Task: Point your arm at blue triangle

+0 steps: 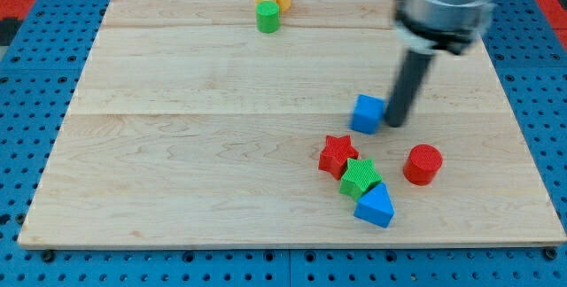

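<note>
No gripper is fitted, only a rod; my tip (393, 124) is set just beside the blue cube (367, 113), while the blue triangle (376, 207) lies at six o'clock on the desk (177, 145), so a downward sweep is judged needed

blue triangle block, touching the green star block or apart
Touching: the blue triangle block sits against the lower edge of the green star block, no board showing between.

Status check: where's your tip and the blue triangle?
My tip beside blue cube. Blue triangle toward view's bottom, untouched. Green star, red star near path.
</note>
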Action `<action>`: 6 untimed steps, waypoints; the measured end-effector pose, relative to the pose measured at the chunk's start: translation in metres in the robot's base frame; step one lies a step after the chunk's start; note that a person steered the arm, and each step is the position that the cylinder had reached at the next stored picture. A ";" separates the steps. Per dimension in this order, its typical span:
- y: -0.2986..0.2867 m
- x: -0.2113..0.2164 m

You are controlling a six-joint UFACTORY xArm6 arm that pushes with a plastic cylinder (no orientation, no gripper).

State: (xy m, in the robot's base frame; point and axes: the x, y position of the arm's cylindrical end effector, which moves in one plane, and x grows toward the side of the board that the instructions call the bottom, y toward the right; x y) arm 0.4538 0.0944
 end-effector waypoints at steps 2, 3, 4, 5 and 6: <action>-0.018 -0.007; 0.049 0.024; 0.160 0.036; 0.171 0.133; 0.129 0.163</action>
